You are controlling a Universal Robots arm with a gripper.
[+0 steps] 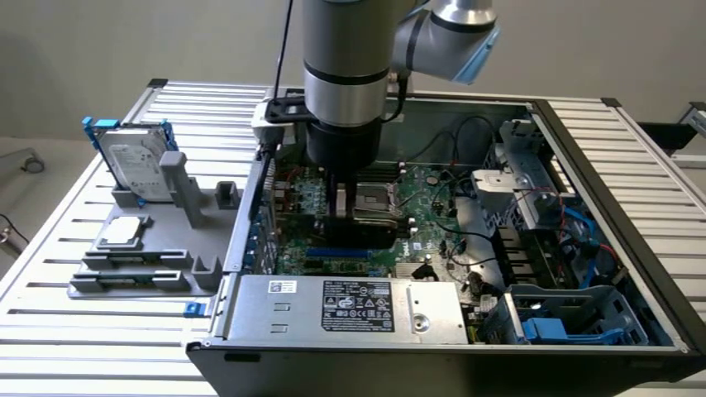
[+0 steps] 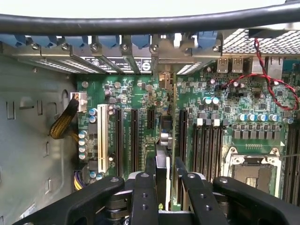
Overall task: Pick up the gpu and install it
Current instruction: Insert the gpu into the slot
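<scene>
My gripper [image 1: 350,207] reaches down into the open computer case [image 1: 617,207], over the green motherboard [image 1: 436,186]. It is shut on the gpu [image 1: 360,229], a black card held upright just above the board. In the wrist view the gpu [image 2: 162,140] shows edge-on as a thin strip between my two black fingers [image 2: 143,197]. It runs toward the rear bracket openings and stands over the motherboard [image 2: 140,91], between the black expansion slots [image 2: 133,136] and the memory slots [image 2: 206,150]. Whether the card's edge touches a slot is hidden.
A silver hard drive [image 1: 135,161] in a blue frame stands on a grey holder [image 1: 165,248] at the exterior view's left, with a small silver processor chip [image 1: 121,231] beside it. The power supply [image 1: 347,306] fills the case's near side. The CPU socket [image 2: 253,168] lies beside the memory slots.
</scene>
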